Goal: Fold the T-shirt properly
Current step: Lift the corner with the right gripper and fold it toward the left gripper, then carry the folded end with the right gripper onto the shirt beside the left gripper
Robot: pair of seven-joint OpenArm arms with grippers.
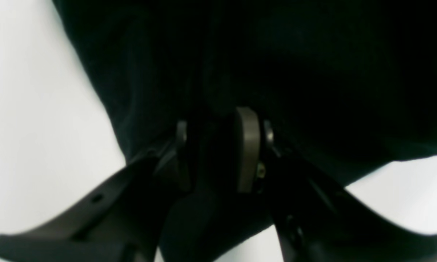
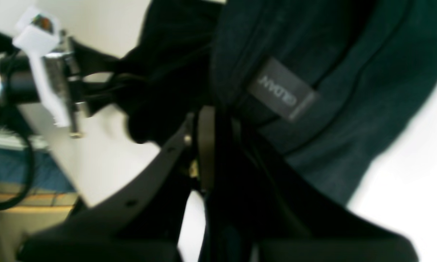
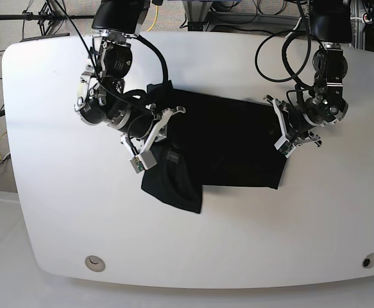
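Black cotton stretches between your two arms over the white table (image 3: 58,212): the T-shirt (image 3: 225,147) is held up at one end by your right gripper and lies on the table at the other, with one loose flap sagging down toward the table's near edge in the base view. Your left gripper (image 1: 215,153) is part open above the cloth, fabric lying flat below its pads as the left wrist view shows. Your right gripper (image 2: 211,145) is nearly closed on the shirt's neck edge, just beside the grey brand label (image 2: 282,89).

Watch the hanging flap first. It droops on the right gripper's side, and if you lower the shirt as it is, that flap will likely land crumpled beneath the main panel and spoil the fold.

The second risk is the hold at the neck. The right jaws seem to pinch a thin rim of fabric, so a sharp pull away from the other arm could drag the cloth out and drop that end.

Third, only one end of the cloth is held. Moving the right arm away could drag the other end across the table; lowering it too quickly would let the middle slump in a heap.

How many layers the right gripper has caught cannot be told from these views, so one layer may slip free while another stays held.
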